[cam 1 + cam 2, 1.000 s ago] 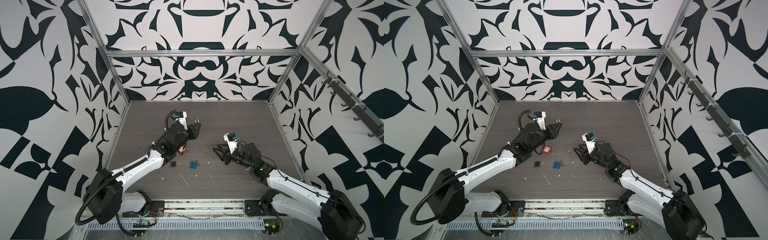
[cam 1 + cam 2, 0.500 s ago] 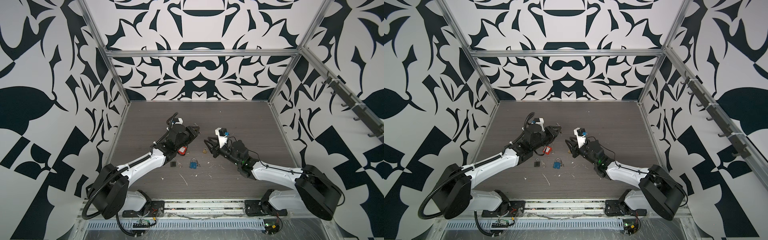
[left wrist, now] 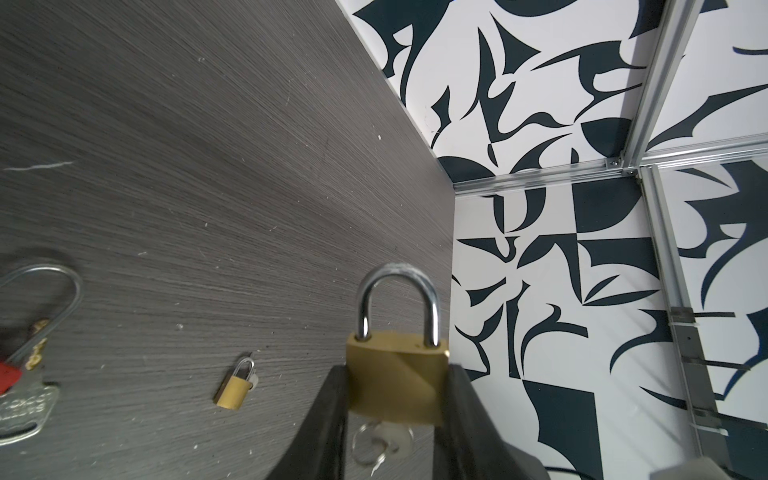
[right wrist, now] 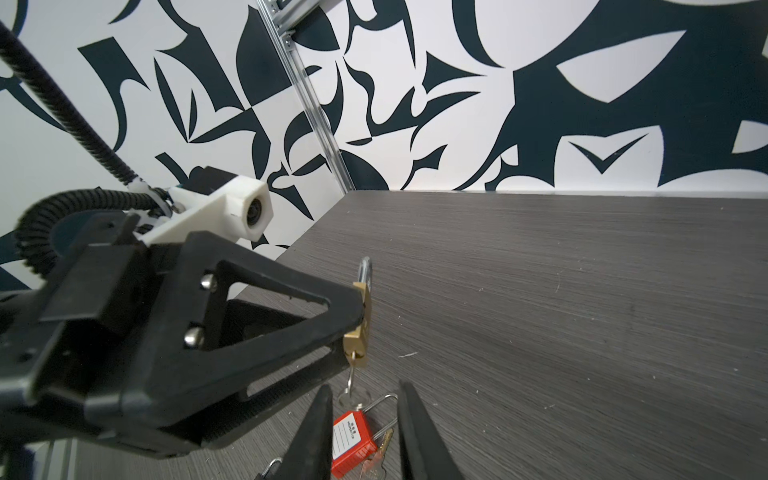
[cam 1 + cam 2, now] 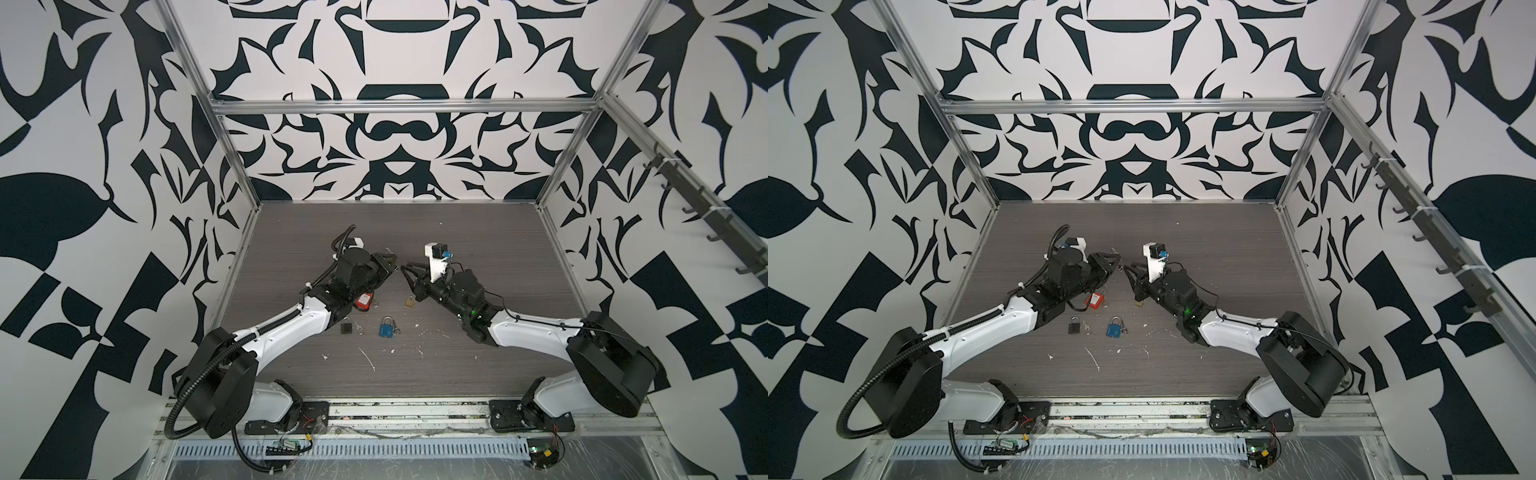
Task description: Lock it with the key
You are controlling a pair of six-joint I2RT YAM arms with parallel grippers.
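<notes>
A brass padlock [image 3: 397, 374] with a closed silver shackle sits clamped by its body in my left gripper [image 3: 397, 370], which is shut on it. A small key [image 3: 384, 442] on a ring sticks out of the lock's bottom. In the right wrist view the same padlock [image 4: 358, 328] is seen edge-on, with the key [image 4: 351, 384] hanging below it. My right gripper [image 4: 363, 390] is open, its fingertips just short of the key and ring, touching neither. In both top views the left gripper [image 5: 392, 262] and right gripper [image 5: 409, 270] meet tip to tip above mid-table.
On the table below lie a red padlock [image 5: 364, 300] with keys, a small brass padlock [image 5: 410, 301], a black padlock [image 5: 346, 326] and a blue padlock [image 5: 386, 328]. White scraps litter the front. Patterned walls with metal frame rails enclose the table.
My right gripper has swung left and forward up to the left gripper, and its jaws have narrowed. The left gripper has dropped a little, still holding the padlock.
</notes>
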